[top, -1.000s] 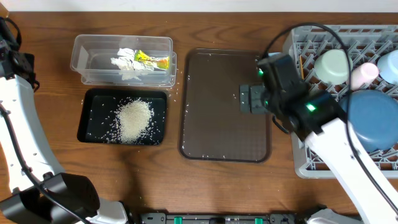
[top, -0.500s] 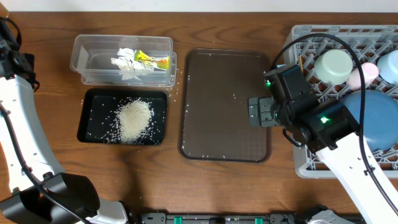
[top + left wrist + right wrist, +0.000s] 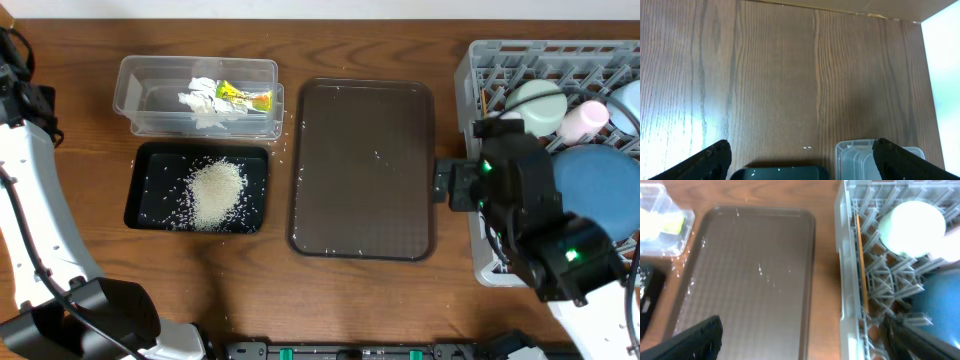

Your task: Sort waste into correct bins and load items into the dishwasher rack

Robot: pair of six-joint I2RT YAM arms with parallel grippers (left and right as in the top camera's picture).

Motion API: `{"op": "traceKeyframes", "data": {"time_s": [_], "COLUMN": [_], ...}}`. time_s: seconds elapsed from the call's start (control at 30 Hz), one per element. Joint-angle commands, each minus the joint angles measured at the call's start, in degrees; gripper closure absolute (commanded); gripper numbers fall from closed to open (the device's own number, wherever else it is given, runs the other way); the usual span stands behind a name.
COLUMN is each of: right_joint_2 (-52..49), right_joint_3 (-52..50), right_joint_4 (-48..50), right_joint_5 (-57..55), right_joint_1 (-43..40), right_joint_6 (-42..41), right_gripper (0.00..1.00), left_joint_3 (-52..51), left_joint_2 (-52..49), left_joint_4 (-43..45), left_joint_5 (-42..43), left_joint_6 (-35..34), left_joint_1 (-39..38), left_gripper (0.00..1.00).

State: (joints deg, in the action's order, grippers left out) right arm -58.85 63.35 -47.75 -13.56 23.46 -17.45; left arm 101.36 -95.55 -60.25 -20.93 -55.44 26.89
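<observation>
The clear tub (image 3: 140, 96) holds crumpled tissue (image 3: 200, 102) and the yellow wrapper (image 3: 246, 97). The black tray (image 3: 150, 195) holds a pile of rice (image 3: 215, 192). The grey rack (image 3: 480, 70) holds the mint-green bowl (image 3: 535, 102), pink cup (image 3: 584, 120), light-blue bowl (image 3: 628, 105), dark-blue dish (image 3: 600, 190) and chopsticks (image 3: 861, 265). My right gripper (image 3: 441, 186) is open and empty, over the gap between the brown tray and the rack (image 3: 850, 280). My left gripper (image 3: 800, 162) is open and empty, above the table at the far left.
The brown serving tray (image 3: 362, 170) lies in the middle with a few rice grains (image 3: 377, 153) on it. Loose grains (image 3: 284, 140) lie on the wood between tub and tray. The left arm (image 3: 30, 200) runs along the left edge.
My right arm has drawn back to the right, off the brown tray to the rack's left side. The left arm and all objects have stayed put.
</observation>
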Motion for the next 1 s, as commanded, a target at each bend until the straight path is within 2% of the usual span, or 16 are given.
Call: {"op": "traceKeyframes", "data": {"time_s": [0.0, 0.13, 0.3, 0.43, 0.63, 0.83, 0.97], "right_joint_2": [5.14, 11.47, 18.05, 24.06, 34.91, 41.46, 45.09], "right_joint_3": [-11.5, -26.16, -41.9, -51.49, -59.34, -62.97, -63.06], "right_joint_4": [10.8, 30.08, 51.89, 63.49, 67.06, 67.08, 61.96], "right_joint_5": [7.08, 14.56, 16.0, 17.09, 17.68, 23.87, 24.59], "right_joint_1": [-3.39, -7.23, -10.36, -11.5, -14.71, -20.65, -23.43], "right_joint_6": [7.96, 12.07, 12.59, 15.26, 15.28, 15.41, 15.43], "right_gripper": [0.01, 0.01, 0.01, 0.01, 0.01, 0.01, 0.01], "left_joint_3": [0.11, 0.11, 0.11, 0.11, 0.11, 0.11, 0.11], "left_joint_2": [-0.04, -0.04, -0.04, -0.04, -0.04, -0.04, -0.04], "left_joint_4": [-0.37, -0.37, -0.37, -0.37, -0.37, -0.37, -0.37], "left_joint_5": [-0.52, -0.5, -0.5, -0.5, -0.5, -0.5, -0.5], "left_joint_6": [0.5, 0.5, 0.5, 0.5, 0.5, 0.5, 0.5], "left_joint_1": [0.09, 0.09, 0.09, 0.09, 0.09, 0.09, 0.09], "left_gripper": [0.08, 0.08, 0.08, 0.08, 0.08, 0.08, 0.08]}}
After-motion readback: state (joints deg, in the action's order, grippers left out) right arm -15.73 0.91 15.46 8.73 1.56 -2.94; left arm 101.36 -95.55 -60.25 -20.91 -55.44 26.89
